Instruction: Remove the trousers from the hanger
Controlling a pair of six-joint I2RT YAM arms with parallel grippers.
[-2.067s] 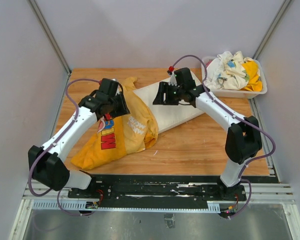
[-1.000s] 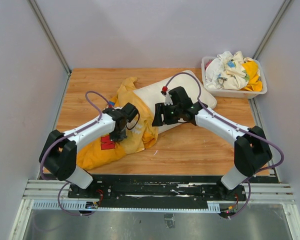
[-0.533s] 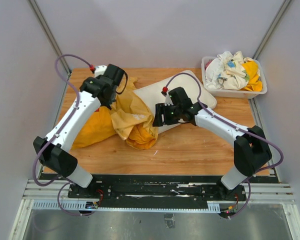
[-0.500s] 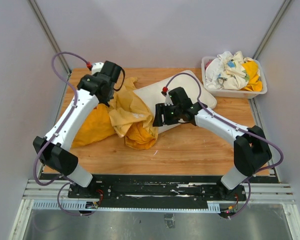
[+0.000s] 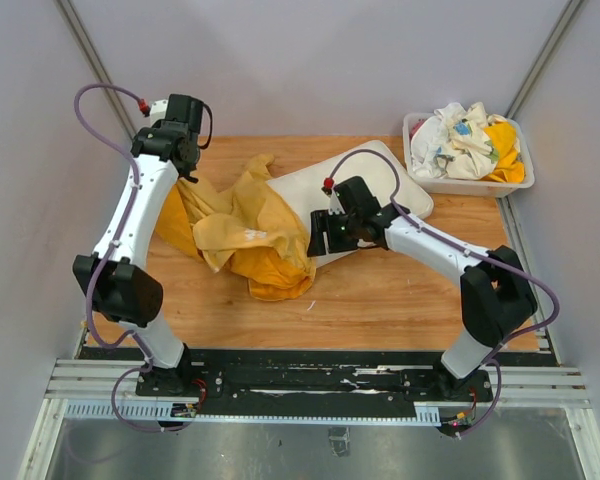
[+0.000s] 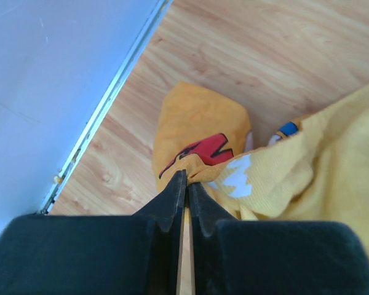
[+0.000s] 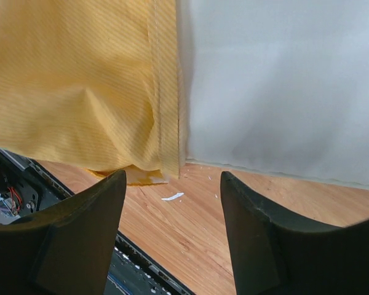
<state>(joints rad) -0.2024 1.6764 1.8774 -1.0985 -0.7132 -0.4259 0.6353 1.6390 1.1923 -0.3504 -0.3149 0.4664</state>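
Yellow trousers [image 5: 248,228] hang from the left pincer [image 6: 186,182], clenched on a thin fold at upper left; right pincer [image 7: 171,181] gapes, released. That slim pinch could slip under tension.

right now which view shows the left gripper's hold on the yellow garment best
The left wrist view: the left gripper is shut on a fold of the yellow garment, seen close. The top view shows only cloth hanging from it; the right wrist view shows none of that grip.
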